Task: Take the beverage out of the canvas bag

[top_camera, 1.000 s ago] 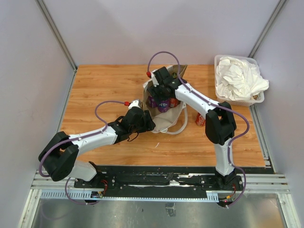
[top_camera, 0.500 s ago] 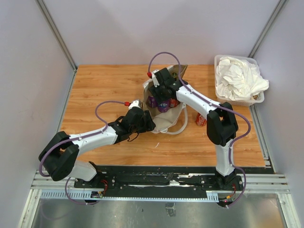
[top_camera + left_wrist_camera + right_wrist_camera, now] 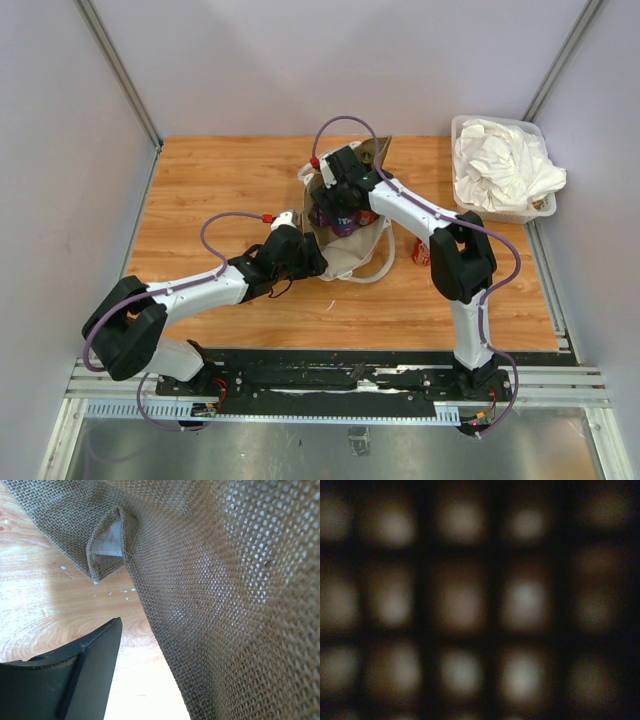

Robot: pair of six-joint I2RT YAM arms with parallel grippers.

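The tan canvas bag lies in the middle of the table with its mouth open and its white rope handles at the near right and back left. Purple beverage packaging shows in the mouth. My right gripper is down in the bag over the purple packaging; its fingers are hidden, and the right wrist view shows only dark, blurred weave. My left gripper is at the bag's near-left edge. In the left wrist view the bag's weave fills the right side; one black finger stands apart from it and the other is hidden.
A red can lies on the wooden table just right of the bag. A clear plastic bin of white cloth stands at the back right. Grey walls close in the table's sides and back.
My right arm has shifted only slightly in the bag's mouth. The left arm and the bag have stayed in place.
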